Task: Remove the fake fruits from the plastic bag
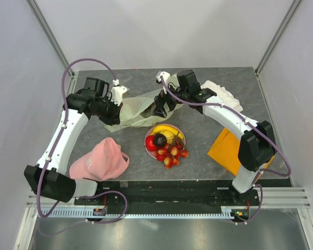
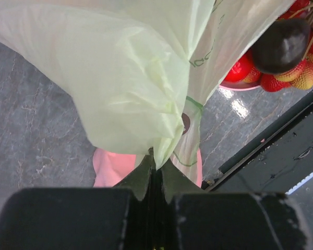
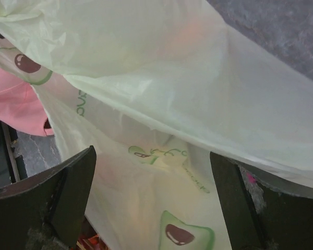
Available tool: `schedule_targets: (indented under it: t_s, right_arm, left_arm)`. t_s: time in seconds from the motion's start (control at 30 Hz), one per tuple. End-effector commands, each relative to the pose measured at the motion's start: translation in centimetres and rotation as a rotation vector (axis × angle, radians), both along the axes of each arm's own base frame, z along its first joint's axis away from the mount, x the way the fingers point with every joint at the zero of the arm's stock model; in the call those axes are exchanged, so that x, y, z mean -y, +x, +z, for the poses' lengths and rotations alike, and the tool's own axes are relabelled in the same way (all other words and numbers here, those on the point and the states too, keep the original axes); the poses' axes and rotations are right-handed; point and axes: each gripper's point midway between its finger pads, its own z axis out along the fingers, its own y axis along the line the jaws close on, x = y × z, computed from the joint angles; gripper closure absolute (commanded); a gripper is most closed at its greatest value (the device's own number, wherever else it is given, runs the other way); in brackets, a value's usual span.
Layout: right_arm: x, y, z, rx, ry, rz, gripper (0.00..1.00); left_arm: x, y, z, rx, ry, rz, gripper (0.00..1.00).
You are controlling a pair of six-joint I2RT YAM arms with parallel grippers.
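Observation:
The pale yellow-green plastic bag (image 1: 138,109) is held up off the table, over its middle back, between both grippers. My left gripper (image 1: 115,112) is shut on a fold of the bag (image 2: 125,78), pinched at the fingertips (image 2: 146,172). My right gripper (image 1: 160,107) is open, its fingers (image 3: 68,192) on either side of the bag's printed film (image 3: 161,172). Fake fruits lie on a pink plate (image 1: 147,136): banana (image 1: 169,133), dark plum (image 1: 160,139), red apple (image 1: 151,146), berry cluster (image 1: 173,155). The plum (image 2: 279,44) and berries (image 2: 302,75) also show in the left wrist view. What the bag holds is hidden.
A pink cap (image 1: 101,161) lies front left, below the left gripper (image 2: 112,166). An orange cloth (image 1: 227,151) lies front right and a white cloth (image 1: 221,94) back right, under the right arm. The table's front edge and a dark rail (image 2: 271,151) run close by.

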Motion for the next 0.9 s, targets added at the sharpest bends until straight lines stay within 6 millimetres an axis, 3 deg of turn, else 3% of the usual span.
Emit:
schedule_targets:
  t_s: [0.0,0.07,0.13,0.23,0.3,0.43,0.53,0.6,0.67,0.73,0.83,0.87]
  right_arm:
    - [-1.8,1.6,1.3,0.05,0.018,0.056,0.02]
    - [-3.0,2.7,-0.3,-0.03,0.008,0.06,0.02]
    - [-3.6,1.4,-1.7,-0.132,-0.004,0.138,0.02]
    - [-4.7,1.5,-2.5,-0.213,-0.001,0.176,0.06]
    - [-5.3,1.7,-1.5,-0.168,0.006,0.186,0.14]
    - [-5.2,2.6,1.0,0.01,-0.023,0.129,0.2]
    - [-3.5,4.3,3.6,0.148,-0.075,-0.039,0.21]
    - [-2.2,5.6,4.3,0.201,-0.103,-0.155,0.16]
    - [-1.8,4.8,5.6,0.223,-0.083,-0.148,0.12]
    - [-2.9,1.4,7.0,0.193,-0.003,0.008,0.07]
    - [-3.7,-3.5,6.7,0.146,0.051,0.211,0.07]
    - [-3.9,-4.3,6.7,0.148,0.056,0.243,0.08]
  left_arm:
    - [0.6,-1.0,1.9,0.037,-0.072,-0.053,0.98]
    - [1.6,-1.7,2.8,0.027,-0.145,-0.085,0.98]
    - [2.4,-2.5,3.5,0.014,-0.202,-0.109,0.98]
    - [2.6,-2.7,3.3,-0.024,-0.243,-0.072,0.98]
    - [2.3,-2.1,3.4,-0.035,-0.268,-0.018,0.98]
    - [2.0,-0.7,3.0,-0.085,-0.327,0.097,0.98]
    - [1.9,-0.6,2.2,-0.119,-0.351,0.143,0.98]
    - [1.9,-0.9,1.3,-0.135,-0.35,0.154,0.98]
    - [1.7,-1.3,0.5,-0.155,-0.336,0.165,0.98]
    - [1.4,-1.5,-0.4,-0.166,-0.316,0.164,0.98]
    - [2.1,-2.2,0.0,-0.179,-0.352,0.118,0.98]
    - [2.3,-2.2,0.5,-0.173,-0.368,0.108,0.98]
